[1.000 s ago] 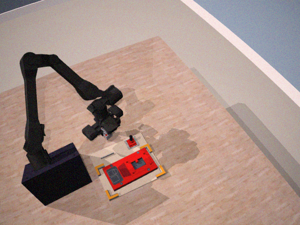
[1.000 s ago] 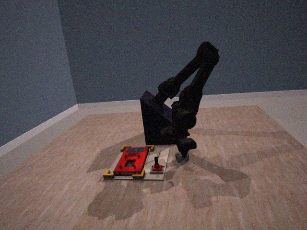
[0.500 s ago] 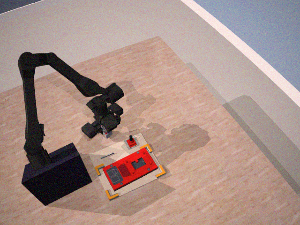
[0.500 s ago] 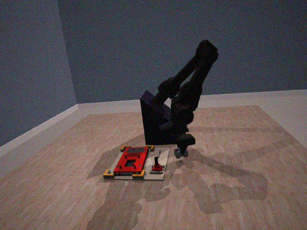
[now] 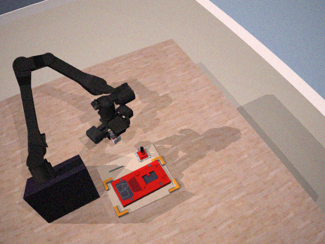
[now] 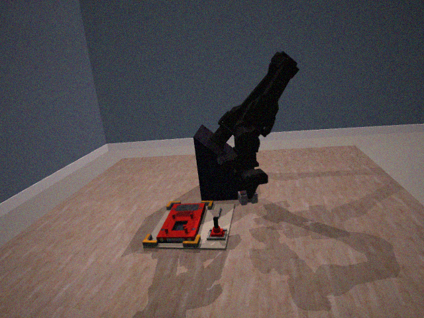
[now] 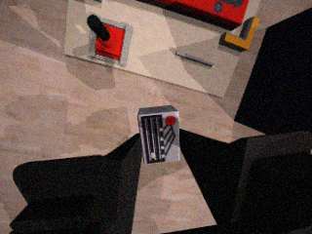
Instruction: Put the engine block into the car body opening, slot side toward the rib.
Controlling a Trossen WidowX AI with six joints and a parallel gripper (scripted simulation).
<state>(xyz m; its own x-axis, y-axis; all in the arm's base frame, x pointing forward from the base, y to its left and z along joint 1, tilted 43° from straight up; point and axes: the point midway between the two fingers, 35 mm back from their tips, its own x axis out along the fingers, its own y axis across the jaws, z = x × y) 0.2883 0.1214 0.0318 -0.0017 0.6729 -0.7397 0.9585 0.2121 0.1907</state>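
Note:
The engine block (image 5: pixel 116 140) (image 6: pixel 243 197) (image 7: pixel 166 138) is a small grey box. Its top shows dark slots on the left and a red round spot at the upper right in the wrist view. My gripper (image 5: pixel 114 136) (image 6: pixel 248 197) (image 7: pixel 159 136) is shut on it and holds it above the table, off the board's edge. The red car body (image 5: pixel 164 177) (image 6: pixel 165 232) (image 7: pixel 210 17) lies flat on the board. Its opening (image 5: pixel 150 177) (image 6: pixel 179 225) is a dark rectangle with a small red rib at one edge. The block's underside is hidden.
A red base with an upright black lever (image 5: pixel 141 149) (image 6: pixel 216 221) (image 7: pixel 99 27) stands on the pale board (image 5: pixel 131 161) (image 7: pixel 146 49) beside the car body. A thin grey bar (image 5: pixel 116 169) (image 7: pixel 194 59) lies there too. Yellow corner brackets (image 5: pixel 174 185) (image 6: pixel 191 241) (image 7: pixel 242 36) surround the car body.

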